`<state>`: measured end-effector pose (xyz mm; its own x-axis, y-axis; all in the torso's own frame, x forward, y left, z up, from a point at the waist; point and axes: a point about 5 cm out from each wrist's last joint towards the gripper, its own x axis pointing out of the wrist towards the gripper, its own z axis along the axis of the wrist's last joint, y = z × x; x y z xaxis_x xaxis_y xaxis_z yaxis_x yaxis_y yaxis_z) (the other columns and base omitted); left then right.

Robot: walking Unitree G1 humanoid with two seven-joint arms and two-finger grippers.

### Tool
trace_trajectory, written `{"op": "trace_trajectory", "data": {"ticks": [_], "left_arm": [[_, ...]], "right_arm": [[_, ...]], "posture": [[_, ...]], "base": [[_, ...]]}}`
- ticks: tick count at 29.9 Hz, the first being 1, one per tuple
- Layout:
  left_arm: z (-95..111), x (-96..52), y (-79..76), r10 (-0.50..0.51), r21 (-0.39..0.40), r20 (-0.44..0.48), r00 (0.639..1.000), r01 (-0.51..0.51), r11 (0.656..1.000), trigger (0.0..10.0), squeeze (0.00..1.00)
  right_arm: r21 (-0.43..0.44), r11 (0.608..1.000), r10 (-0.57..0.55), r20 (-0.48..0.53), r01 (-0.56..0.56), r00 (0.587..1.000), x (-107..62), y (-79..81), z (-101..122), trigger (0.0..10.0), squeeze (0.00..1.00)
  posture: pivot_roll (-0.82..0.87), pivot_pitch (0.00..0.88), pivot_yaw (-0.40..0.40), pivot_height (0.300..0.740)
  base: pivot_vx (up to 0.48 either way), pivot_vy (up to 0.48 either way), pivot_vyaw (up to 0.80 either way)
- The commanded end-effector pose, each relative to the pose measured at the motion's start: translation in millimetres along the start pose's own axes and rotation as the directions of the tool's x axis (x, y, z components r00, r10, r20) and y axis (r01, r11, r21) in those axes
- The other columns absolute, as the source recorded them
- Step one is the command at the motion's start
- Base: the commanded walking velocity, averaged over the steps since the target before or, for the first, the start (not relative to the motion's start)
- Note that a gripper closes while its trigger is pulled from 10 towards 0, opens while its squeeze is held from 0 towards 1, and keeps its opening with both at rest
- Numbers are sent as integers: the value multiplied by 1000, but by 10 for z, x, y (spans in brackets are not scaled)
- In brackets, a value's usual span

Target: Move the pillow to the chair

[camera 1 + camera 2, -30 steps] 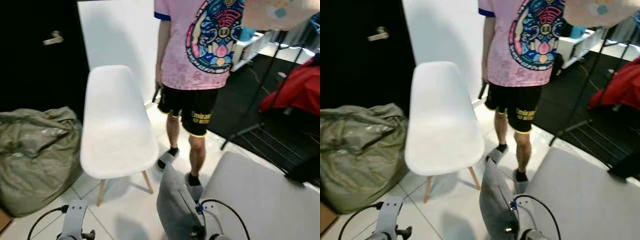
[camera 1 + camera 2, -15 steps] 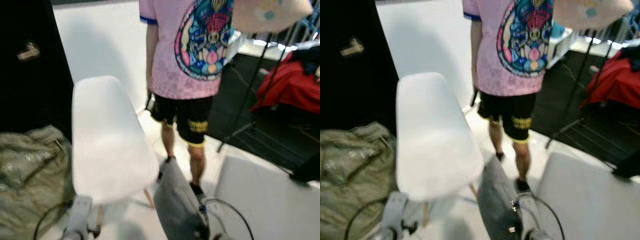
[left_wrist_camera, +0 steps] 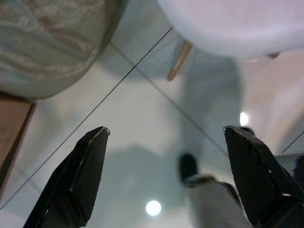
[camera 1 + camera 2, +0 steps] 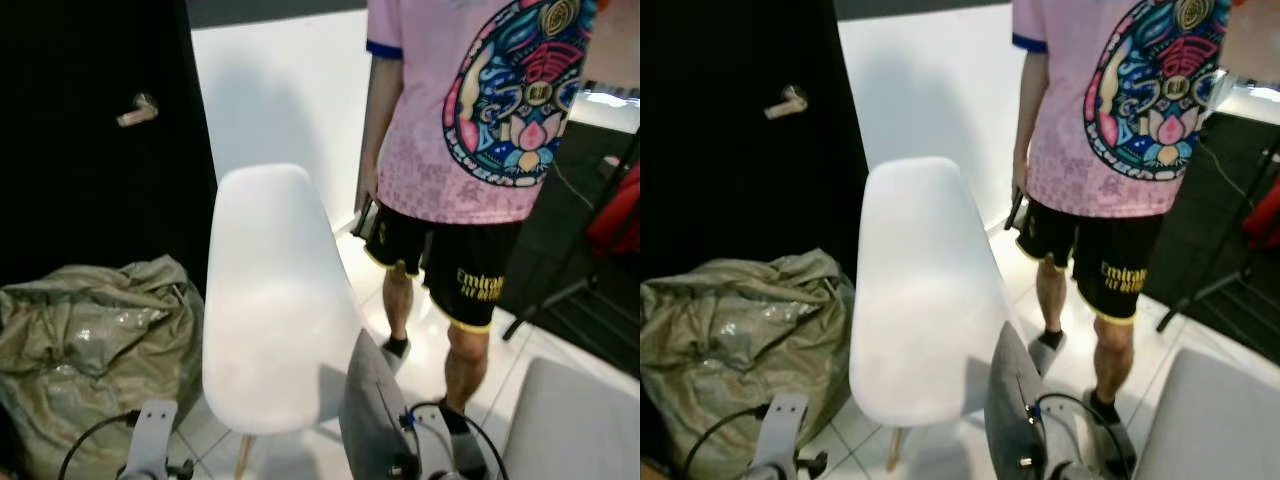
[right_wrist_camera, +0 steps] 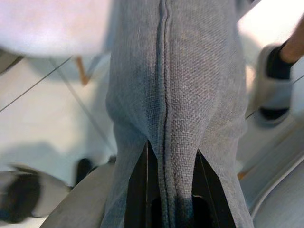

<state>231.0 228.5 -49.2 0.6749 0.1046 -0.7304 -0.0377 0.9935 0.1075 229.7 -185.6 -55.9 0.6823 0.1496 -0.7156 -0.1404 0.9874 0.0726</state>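
Pillow (image 5: 175, 99) hanging pinched at its seam by right gripper (image 5: 166, 190), risking slipping or snagging chair (image 4: 275, 320) edge just left; left gripper (image 3: 166, 178) spread, idling.

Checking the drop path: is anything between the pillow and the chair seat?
Nothing visible. The right gripper holds the pillow upright at the chair seat's front edge. The person stands beside the chair, off the path.

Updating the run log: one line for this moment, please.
stage: carrying | right gripper: shut on grey pillow | left gripper: open, idle | white chair: ahead | person: beside chair
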Motion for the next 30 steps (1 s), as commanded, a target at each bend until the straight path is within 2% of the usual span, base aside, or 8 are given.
{"op": "trace_trajectory", "data": {"ticks": [1, 17, 18, 20, 21, 26, 27, 30], "left_arm": [[-50, -11, 30, 7, -1, -15, 1000, -7, 1000, 10000, 0], [-45, -13, 44, 17, -14, -6, 1000, -17, 1000, 10000, 0], [-42, -12, 44, 14, -12, -7, 1000, -14, 1000, 10000, 0], [-42, -12, 44, 14, -12, -7, 1000, -14, 1000, 10000, 0], [-42, -12, 44, 13, -13, -8, 1000, -13, 1000, 10000, 0], [-39, -12, 53, 24, -23, -7, 1000, -24, 999, 10000, 0], [-32, -12, 63, 35, -31, -3, 999, -35, 999, 10000, 0], [-30, -12, 65, 38, -33, -2, 999, -38, 999, 10000, 0]], "right_arm": [[6, 1000, 13, 76, -14, 997, 35, 56, 165, 10000, 0], [24, 1000, -14, 116, 11, 993, 28, 39, 190, 10000, 0], [19, 1000, -28, 200, 25, 979, 22, -108, 503, 10000, 0], [19, 1000, -28, 200, 25, 979, 22, -108, 503, 10000, 0], [9, 999, -32, 290, 31, 956, -6, -228, 855, 10000, 0], [-53, 998, 10, 447, 15, 894, -94, -286, 1498, 10000, 0], [-214, 976, 159, 574, -41, 803, -182, 14, 2117, 10000, 0], [-301, 951, 243, 607, -64, 756, -238, 200, 2356, 10000, 0]], "posture": [[-98, 31, -51, 740], [-95, 31, -52, 740], [-100, 36, -48, 740], [-100, 36, -48, 740], [-102, 37, -48, 740], [-98, 40, -53, 740], [-94, 40, -55, 740], [-94, 41, -54, 740]], "base": [[352, 0, 0], [87, -133, 0], [0, -465, 0], [0, -465, 0], [0, -465, 0], [0, -368, 158], [0, 0, 781], [0, 0, 781]]}}
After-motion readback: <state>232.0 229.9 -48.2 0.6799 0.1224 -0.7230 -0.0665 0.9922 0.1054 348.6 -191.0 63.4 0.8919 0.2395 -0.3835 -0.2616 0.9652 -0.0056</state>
